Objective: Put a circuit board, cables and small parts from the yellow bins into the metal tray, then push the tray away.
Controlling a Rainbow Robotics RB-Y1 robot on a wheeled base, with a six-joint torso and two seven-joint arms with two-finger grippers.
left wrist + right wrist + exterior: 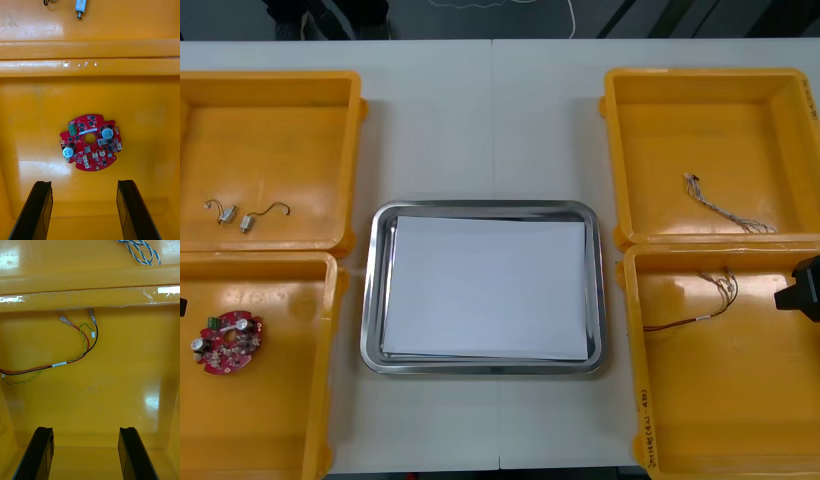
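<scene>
4 yellow bins [270, 130]: smooth moulded plastic, glossy, with bright reflections.
1 metal tray [480, 207]: polished, mirror-shiny rim; matt white paper-like sheet [485, 290] inside.
Table [490, 120]: smooth, matt, light.
1 round red circuit board [90, 141]: semi-matt face, silvery component tops.

The metal tray [375, 290] sat in the middle of the table between the yellow bins, holding nothing but white paper. The round red circuit board [227, 342] lay flat in the left near bin [280, 420], near its middle. Two small metal parts [232, 214] lay just beside each other in the left far bin [280, 130]. A twisted blue and white cable [725, 208] lay in the right far bin [680, 120]. A cable of red, black and yellow wires [700, 315] curved across the right near bin [720, 420], near its far wall.
</scene>
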